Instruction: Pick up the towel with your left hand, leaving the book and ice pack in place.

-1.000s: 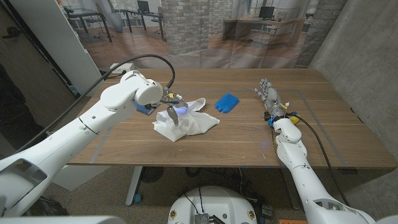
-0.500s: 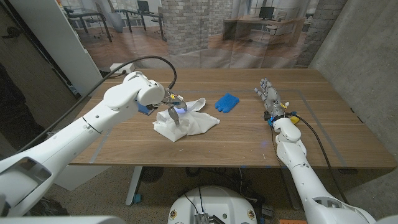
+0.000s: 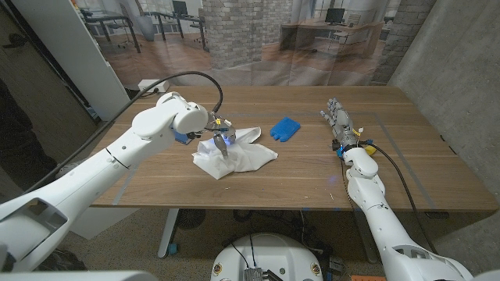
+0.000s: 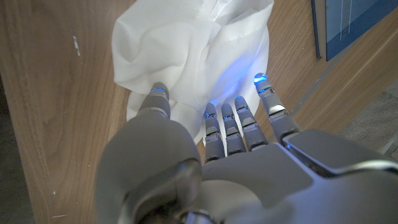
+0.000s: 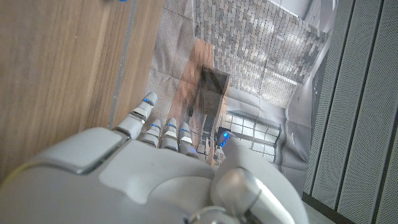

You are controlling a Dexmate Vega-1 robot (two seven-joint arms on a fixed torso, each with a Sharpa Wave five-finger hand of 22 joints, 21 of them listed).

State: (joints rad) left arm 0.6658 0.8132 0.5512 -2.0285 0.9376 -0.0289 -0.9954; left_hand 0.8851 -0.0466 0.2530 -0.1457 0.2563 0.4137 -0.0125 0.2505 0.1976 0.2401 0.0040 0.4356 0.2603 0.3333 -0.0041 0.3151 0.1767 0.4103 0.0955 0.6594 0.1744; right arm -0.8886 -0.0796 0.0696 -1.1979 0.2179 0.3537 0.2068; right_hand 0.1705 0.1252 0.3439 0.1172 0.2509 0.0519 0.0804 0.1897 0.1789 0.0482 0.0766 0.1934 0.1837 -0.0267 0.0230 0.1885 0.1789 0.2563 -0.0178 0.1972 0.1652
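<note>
Wooden tabletop [image 3: 297,176], left hand [image 3: 219,137] fingers spread on white towel [image 3: 238,156], ice pack [image 3: 285,128] at its 2 o'clock, right hand [image 3: 339,125] open, holding nothing.

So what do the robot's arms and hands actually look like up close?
Both arms are smooth, glossy white shells with rounded joints. A black cable loops over the left arm; the right arm carries a black cable with yellow bits at the wrist. The left hand and right hand are grey metal, their segmented fingers tipped with blue lights.

A hanging cloth printed with an open-plan office: desks [image 3: 117,31] with monitors [image 3: 335,14] (beyond brick pillars [image 3: 233,31]).
</note>
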